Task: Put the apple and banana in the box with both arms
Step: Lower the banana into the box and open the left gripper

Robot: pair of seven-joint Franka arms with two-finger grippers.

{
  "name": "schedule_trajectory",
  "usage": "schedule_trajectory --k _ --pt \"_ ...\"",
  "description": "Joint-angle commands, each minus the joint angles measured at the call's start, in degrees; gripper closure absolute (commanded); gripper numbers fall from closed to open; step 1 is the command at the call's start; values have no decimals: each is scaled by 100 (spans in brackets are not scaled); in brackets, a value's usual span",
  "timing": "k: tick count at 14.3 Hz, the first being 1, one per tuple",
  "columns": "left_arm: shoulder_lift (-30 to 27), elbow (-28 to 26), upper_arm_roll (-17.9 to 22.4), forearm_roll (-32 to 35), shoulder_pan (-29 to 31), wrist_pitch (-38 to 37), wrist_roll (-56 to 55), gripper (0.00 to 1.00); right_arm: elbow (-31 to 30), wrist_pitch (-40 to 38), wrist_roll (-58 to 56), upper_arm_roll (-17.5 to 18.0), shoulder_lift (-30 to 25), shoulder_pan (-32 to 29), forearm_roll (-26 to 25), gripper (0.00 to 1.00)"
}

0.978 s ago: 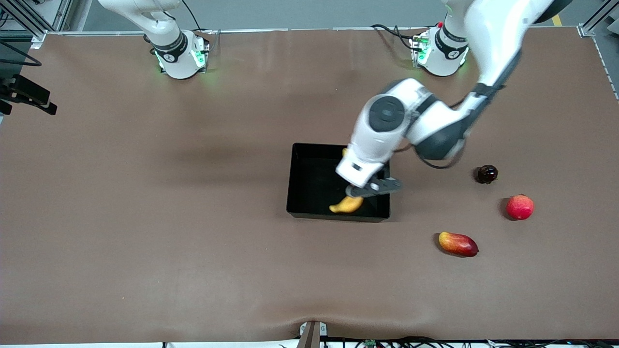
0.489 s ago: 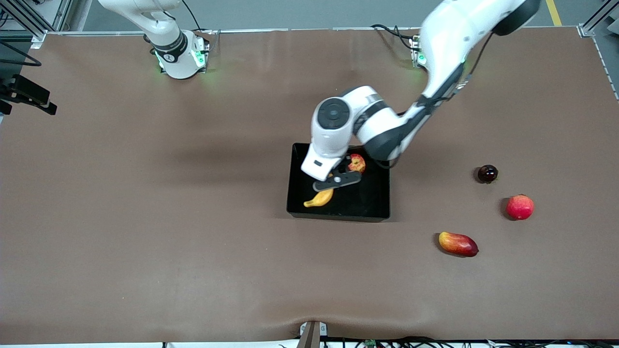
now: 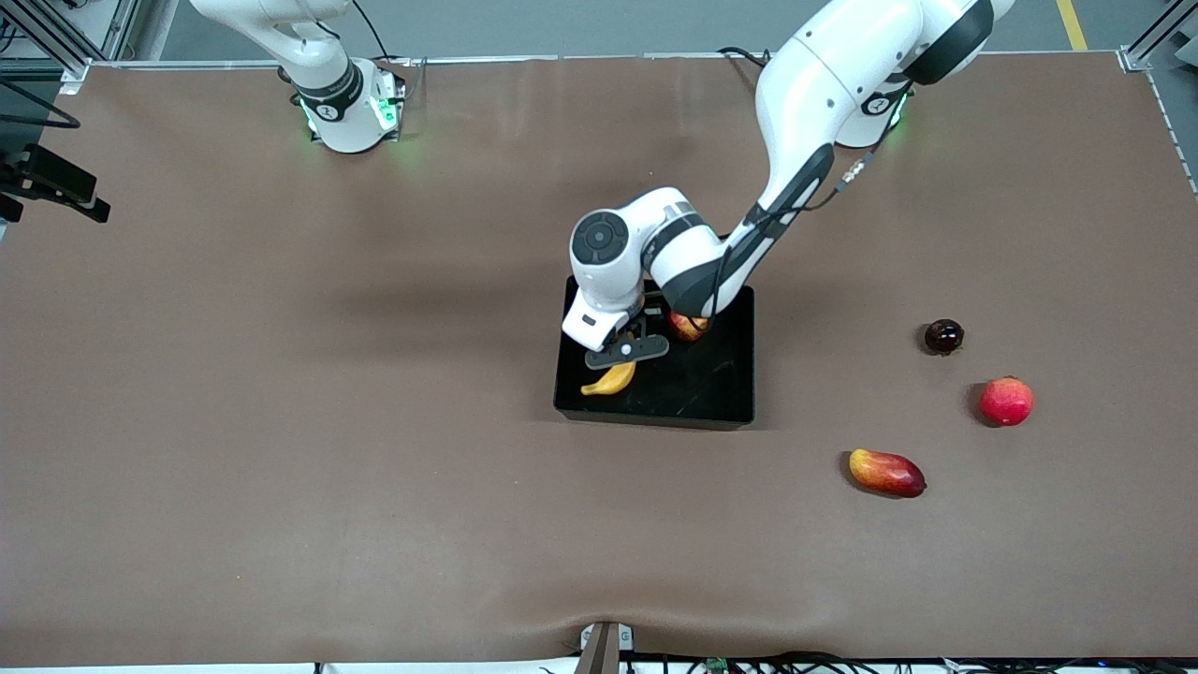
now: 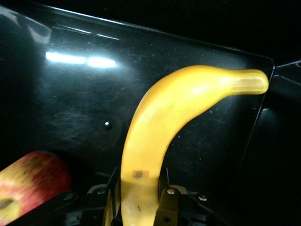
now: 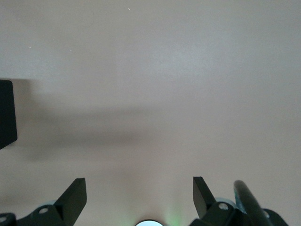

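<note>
Two arms, one busy. My left gripper [image 3: 625, 353] is over the box [image 3: 730, 398], at its end toward the right arm, fingers [image 4: 170, 207] clamped on the banana [image 4: 164, 136] near one tip. Banana: curved, plain yellow, a small dark mark near the grip, its free end tapering to a paler neck. From the front, that free end [image 3: 608, 379] sticks out below my fingers, toward the camera, low over the box floor; can't tell whether it touches.

Apple [image 3: 688, 326] sits inside the box, partly under my left wrist: red skin streaked with yellow. Left wrist view shows it just beside the banana [image 4: 28, 181].

Box: shallow, black, glossy walls, mid surface [image 3: 281, 421].

My right gripper [image 5: 139, 193] is up over bare surface, fingers wide, holding nothing, waiting.

Outside the box, toward the left arm's end: a mango [image 3: 886, 472] nearest the camera, a round red fruit [image 3: 1006, 401], a small dark fruit [image 3: 943, 336].
</note>
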Motion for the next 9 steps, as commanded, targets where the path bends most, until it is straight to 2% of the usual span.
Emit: schedule_trajectory --k 1,2,3,4,5,6,9 --pt "158 152 11 38 -12 126 157 80 -93 -11 -44 -35 -107 38 70 0" --pt "88 152 11 82 -12 126 340 67 -93 -11 -44 -35 -107 64 70 0" --pt "-17 152 11 152 6 100 551 44 -85 7 -35 -27 -107 82 70 0" --pt "-166 152 11 144 50 74 571 13 -85 7 -35 -26 -107 91 70 0" --pt "-368 126 11 144 207 39 580 0 -85 -2 -35 -26 -107 91 70 0" --pt "-605 126 -16 152 539 -118 623 0 -93 -11 -35 -26 -107 65 70 0" --pt "-1439 135 -60 38 1050 -811 632 0 -93 -11 -35 -26 -107 30 70 0"
